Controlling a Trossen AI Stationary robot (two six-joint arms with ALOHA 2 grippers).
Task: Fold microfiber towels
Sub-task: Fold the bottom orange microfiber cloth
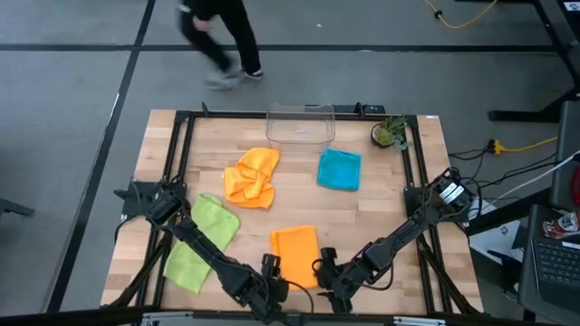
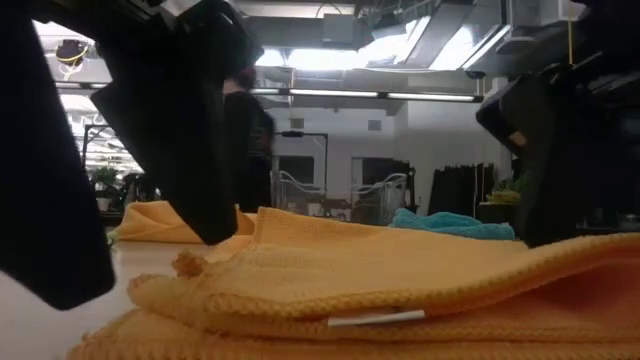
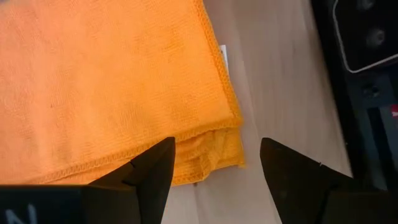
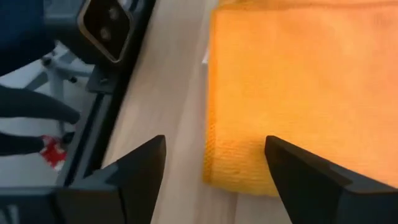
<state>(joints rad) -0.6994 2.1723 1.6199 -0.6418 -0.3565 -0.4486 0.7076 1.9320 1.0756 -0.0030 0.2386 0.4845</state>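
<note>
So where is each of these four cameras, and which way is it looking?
High: overhead, straight down on the table; both arms, four towels.
Low: at tabletop height, looking level across the folded orange towel into the room; dark arm parts hang in.
Left wrist: on the left arm, over its open left gripper.
Right wrist: on the right arm, over its open right gripper.
Shared: all four show that folded orange towel.

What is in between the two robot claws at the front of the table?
The folded orange towel lies between the left gripper and the right gripper. The high view shows it, and both claws are open with nothing in them.
</note>
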